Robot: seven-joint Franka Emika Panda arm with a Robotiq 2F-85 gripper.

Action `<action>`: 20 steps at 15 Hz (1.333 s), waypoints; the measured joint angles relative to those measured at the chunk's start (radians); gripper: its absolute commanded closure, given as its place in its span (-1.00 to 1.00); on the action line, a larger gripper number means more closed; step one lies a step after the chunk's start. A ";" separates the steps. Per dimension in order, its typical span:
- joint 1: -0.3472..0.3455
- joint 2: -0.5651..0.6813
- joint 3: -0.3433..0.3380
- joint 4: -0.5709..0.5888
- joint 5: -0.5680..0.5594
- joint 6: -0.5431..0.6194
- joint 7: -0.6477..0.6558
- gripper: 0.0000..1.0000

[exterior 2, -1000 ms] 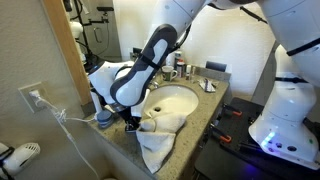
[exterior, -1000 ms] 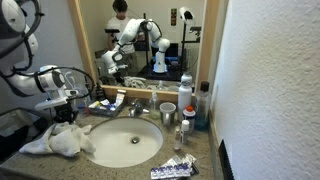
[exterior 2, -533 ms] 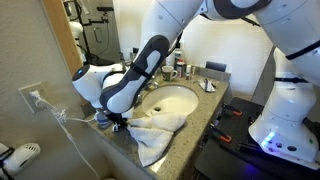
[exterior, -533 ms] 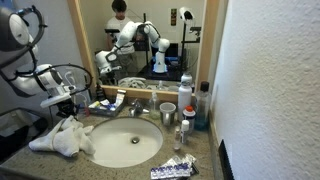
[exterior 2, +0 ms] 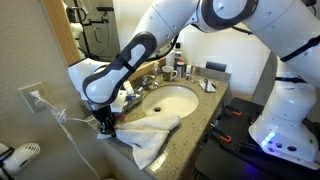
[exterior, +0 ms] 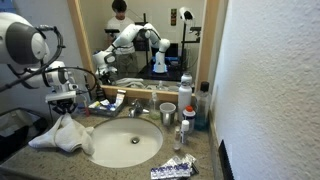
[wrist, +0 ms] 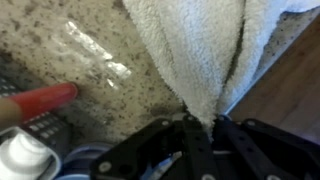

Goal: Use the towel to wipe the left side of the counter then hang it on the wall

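Gripper (exterior: 66,108): clenched on a pinched fold of the towel. In the wrist view (wrist: 198,125) the two fingers close on the cloth, which fills the narrow gap between them.
Towel (exterior: 62,135): on the left part of the counter, just left of the basin (exterior: 125,140). It rises to a peak under the gripper, and the rest lies spread on the stone. In an exterior view (exterior 2: 150,135) it lies short of the counter's near edge.
Handling: judge it soft, light and limp. It will trail behind your hand rather than push ahead of it. The terry pile (wrist: 200,45) should drag gently on the stone and not slide freely.
Hold: a bunched fold, as here, gives the fingers bulk to bite on. A single thin edge would be likelier to slip out.
Counter (wrist: 90,65): speckled stone, bare beside the cloth.
Clutter: a red-handled item (wrist: 40,100) lies close behind the towel, so keep the trailing cloth off it.
Wall (exterior: 270,90): rough white surface at the right, well apart from the towel. Expect the loose length to swing on the way over.
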 measured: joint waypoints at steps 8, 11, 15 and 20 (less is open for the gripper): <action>-0.064 0.009 0.038 -0.016 0.254 -0.049 0.029 0.95; -0.078 -0.024 0.040 -0.091 0.337 -0.021 0.092 0.94; -0.080 -0.102 0.042 -0.243 0.386 0.074 0.145 0.95; -0.071 -0.211 0.043 -0.450 0.434 0.175 0.262 0.95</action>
